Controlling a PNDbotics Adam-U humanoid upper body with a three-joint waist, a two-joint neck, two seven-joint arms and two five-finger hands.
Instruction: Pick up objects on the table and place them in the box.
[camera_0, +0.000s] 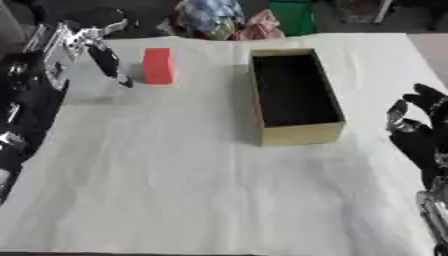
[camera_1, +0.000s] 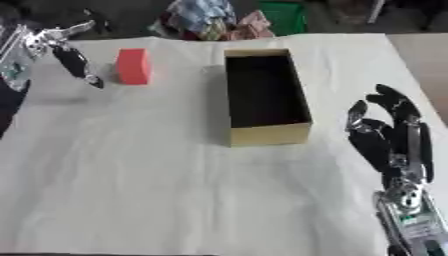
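Item 1: red block (camera_0: 158, 65), upright on the bench (camera_0: 192, 165), far-left part of the white cover, apart from the box. Nothing holds it.

Item 2: box (camera_0: 300, 133), tan card w/ dark inside, open top, long side running away from the robot. Centre-right of bench. Looks empty from here.

Item 3: left hand (camera_0: 107, 59), raised, just left of the block. Dark fingers (camera_1: 77, 64) hang downward, relaxed and spread, not round anything. Tips near the block's left face; a clear gap, not touching.

Item 4: right hand (camera_1: 394, 135), idle at the right edge, fingers up and spread, holding nothing.

Step in hand, by my reading: left hand closing in on the block; grasp not yet made.

Notes for doing it well:
- Bring the hand over so thumb and fingers sit on opp. faces of the block, not all on one side, else it gets shoved or tipped.
- Block is about as wide as tall, prob. fairly stable; take it low-to-mid height.
- Lift straight up before travelling right, to clear the box's near-left wall.
- Release over the dark interior, not the rim.
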